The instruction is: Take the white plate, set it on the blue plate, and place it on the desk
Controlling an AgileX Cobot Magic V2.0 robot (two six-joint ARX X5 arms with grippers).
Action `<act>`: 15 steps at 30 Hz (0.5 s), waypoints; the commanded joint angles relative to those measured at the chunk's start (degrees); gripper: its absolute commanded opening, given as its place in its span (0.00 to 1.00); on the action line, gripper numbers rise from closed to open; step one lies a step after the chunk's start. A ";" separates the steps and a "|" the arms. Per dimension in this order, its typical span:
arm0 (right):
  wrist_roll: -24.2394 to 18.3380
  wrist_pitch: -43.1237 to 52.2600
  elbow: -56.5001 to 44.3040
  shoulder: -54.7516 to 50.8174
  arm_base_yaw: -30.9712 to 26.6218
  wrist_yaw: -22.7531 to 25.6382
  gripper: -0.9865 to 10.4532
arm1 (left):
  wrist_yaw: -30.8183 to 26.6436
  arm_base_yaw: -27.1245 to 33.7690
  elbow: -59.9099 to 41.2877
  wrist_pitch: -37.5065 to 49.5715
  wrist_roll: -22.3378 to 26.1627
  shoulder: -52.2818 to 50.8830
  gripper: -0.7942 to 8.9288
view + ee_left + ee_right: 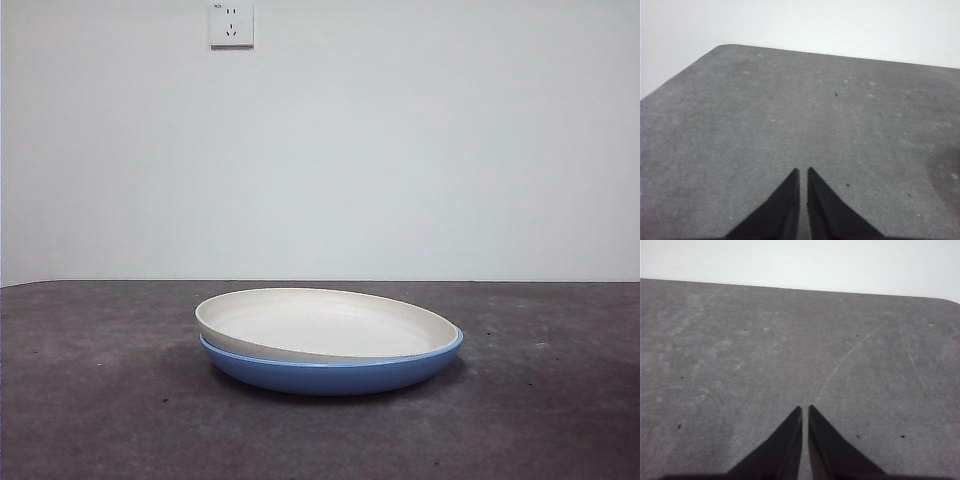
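Front view shows the bench [110, 400], a broad dark grey-brown speckled surface running back to a pale wall that carries a white wall socket [231, 24]. At the middle of it stands the blue plate [330, 373], glossy, with a lighter rim edge. Inside it rests the white plate [325, 325], tilted: its left rim rides above the blue rim, its right side sits down in the blue plate. Neither arm appears in this view. Each wrist view shows only bare bench beneath: the left gripper [803, 171] has its jaws closed on nothing, and the right gripper [805, 408] likewise, tips nearly touching.
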 commanded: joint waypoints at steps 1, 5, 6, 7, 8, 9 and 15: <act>0.81 -0.09 -0.33 -0.13 -0.09 0.20 0.10 | -0.28 0.04 -1.18 -0.24 -0.13 -0.11 0.11; 0.81 0.83 -0.31 -0.13 -0.09 0.22 0.10 | -0.28 0.04 -1.18 -0.24 -0.13 -0.11 0.11; 0.81 0.74 -0.31 -0.13 -0.09 0.20 0.10 | -0.28 0.04 -1.18 -0.24 -0.13 -0.11 0.11; 0.81 0.74 -0.31 -0.13 -0.09 0.22 0.10 | -0.28 0.04 -1.18 -0.24 -0.13 -0.11 0.11; 0.81 0.74 -0.31 -0.13 -0.09 0.22 0.10 | -0.28 0.04 -1.18 -0.24 -0.13 -0.11 0.11; 0.81 0.74 -0.31 -0.13 -0.09 0.20 0.10 | -0.28 0.04 -1.18 -0.24 -0.13 -0.11 0.11; 0.81 0.74 -0.31 -0.13 -0.09 0.20 0.10 | -0.28 0.04 -1.18 -0.24 -0.13 -0.11 0.11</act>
